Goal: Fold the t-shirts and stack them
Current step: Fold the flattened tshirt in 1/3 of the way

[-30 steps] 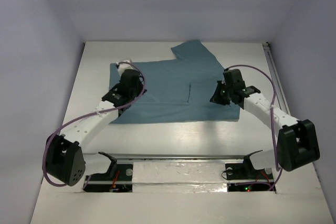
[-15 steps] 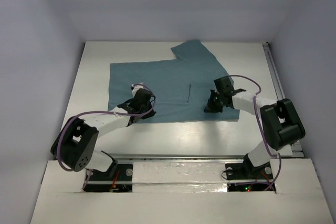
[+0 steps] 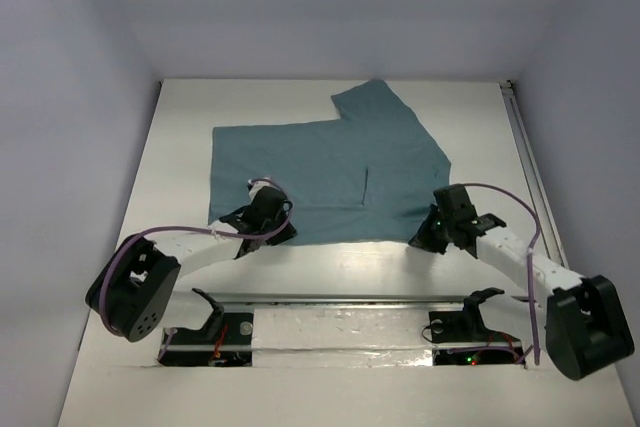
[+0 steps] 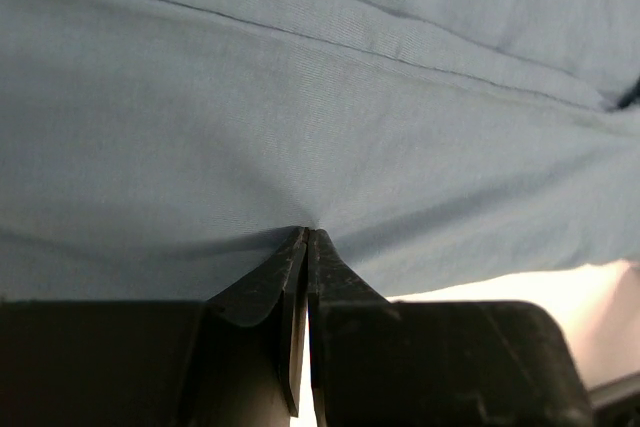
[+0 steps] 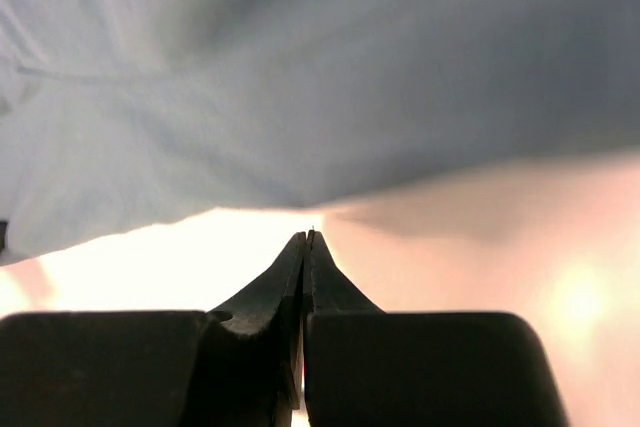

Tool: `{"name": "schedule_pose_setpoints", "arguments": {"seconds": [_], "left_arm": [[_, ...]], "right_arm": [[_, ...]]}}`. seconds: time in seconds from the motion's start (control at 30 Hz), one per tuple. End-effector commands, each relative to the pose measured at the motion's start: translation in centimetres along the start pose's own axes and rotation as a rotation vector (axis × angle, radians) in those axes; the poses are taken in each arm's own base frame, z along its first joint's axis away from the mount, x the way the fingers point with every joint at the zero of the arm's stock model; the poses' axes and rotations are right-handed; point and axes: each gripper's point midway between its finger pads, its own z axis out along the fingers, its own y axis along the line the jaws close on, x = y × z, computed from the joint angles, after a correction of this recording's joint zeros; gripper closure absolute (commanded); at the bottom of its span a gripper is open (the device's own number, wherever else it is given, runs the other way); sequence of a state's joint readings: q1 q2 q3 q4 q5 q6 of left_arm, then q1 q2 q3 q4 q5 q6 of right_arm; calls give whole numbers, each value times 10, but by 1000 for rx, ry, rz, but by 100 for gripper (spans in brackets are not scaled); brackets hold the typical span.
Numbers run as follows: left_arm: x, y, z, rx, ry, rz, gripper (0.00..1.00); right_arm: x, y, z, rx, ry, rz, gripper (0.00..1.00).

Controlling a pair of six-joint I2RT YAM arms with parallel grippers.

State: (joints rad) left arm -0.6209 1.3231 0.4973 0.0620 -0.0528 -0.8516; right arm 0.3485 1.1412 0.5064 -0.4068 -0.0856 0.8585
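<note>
The teal t-shirt [image 3: 330, 167] lies spread flat on the white table [image 3: 340, 265], one sleeve pointing to the far right. My left gripper [image 3: 275, 225] is shut and its tips press down on the cloth near the near-left hem; in the left wrist view the cloth [image 4: 300, 97] puckers at the tips [image 4: 308, 232]. My right gripper [image 3: 420, 239] is shut and empty at the shirt's near-right corner. In the right wrist view its tips [image 5: 308, 235] rest on bare table just short of the shirt's edge [image 5: 300, 67].
White walls close in the table on the left, far and right sides. A metal rail [image 3: 350, 297] runs along the near edge between the arm bases. A thin strip [image 3: 522, 147] runs along the table's right edge.
My left gripper came down from above the shirt's left part to its near hem. My right gripper slid toward me, off the near-right edge. The shirt lies flatter and sits slightly nearer.
</note>
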Motion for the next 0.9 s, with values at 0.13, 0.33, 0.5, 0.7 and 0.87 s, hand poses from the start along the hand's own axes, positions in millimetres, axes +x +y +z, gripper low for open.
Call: {"name": "schedule_pose_setpoints", "arguments": {"seconds": [0.13, 0.33, 0.5, 0.7, 0.87], "left_arm": [[50, 18, -17, -35, 173, -6, 100], [-33, -24, -34, -50, -47, 76, 73], [-91, -58, -54, -17, -181, 120, 47], [-114, -78, -55, 63, -210, 137, 48], [-119, -79, -54, 85, -222, 143, 48]], "right_arm": [[15, -9, -29, -34, -17, 43, 100], [-69, 2, -60, 120, -249, -54, 100], [-144, -34, -63, 137, -339, 77, 57], [-167, -55, -57, 239, -271, -20, 13], [-173, -79, -42, 148, -241, 117, 29]]}}
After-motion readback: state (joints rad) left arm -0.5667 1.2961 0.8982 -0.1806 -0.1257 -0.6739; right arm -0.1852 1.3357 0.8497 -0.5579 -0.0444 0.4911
